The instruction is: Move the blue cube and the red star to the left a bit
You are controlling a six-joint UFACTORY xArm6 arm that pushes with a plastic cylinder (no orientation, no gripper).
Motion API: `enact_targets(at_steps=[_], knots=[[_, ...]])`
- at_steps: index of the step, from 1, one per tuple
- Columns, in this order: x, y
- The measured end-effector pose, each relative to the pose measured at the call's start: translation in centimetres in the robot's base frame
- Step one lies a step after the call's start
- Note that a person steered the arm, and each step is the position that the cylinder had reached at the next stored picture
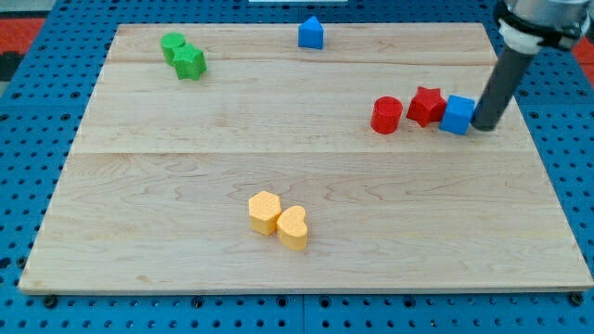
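Observation:
The blue cube (458,115) sits at the view's right on the wooden board (186,186). The red star (427,105) touches its left side. A red cylinder (386,115) stands just left of the star. My tip (485,126) is down on the board right against the blue cube's right side. The dark rod rises from it toward the view's top right.
A small blue house-shaped block (311,32) sits near the board's top edge. A green cylinder (172,44) and a green star (190,62) sit together at the top left. A yellow hexagon (264,211) and a yellow heart (292,227) touch near the bottom middle.

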State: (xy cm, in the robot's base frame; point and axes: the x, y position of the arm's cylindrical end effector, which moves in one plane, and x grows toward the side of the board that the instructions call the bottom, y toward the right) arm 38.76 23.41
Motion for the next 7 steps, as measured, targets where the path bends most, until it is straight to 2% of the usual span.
enact_targets(at_steps=[1,4,7], knots=[[-2.8,-0.7],[-7.0,-4.9],[-7.6,-6.3]])
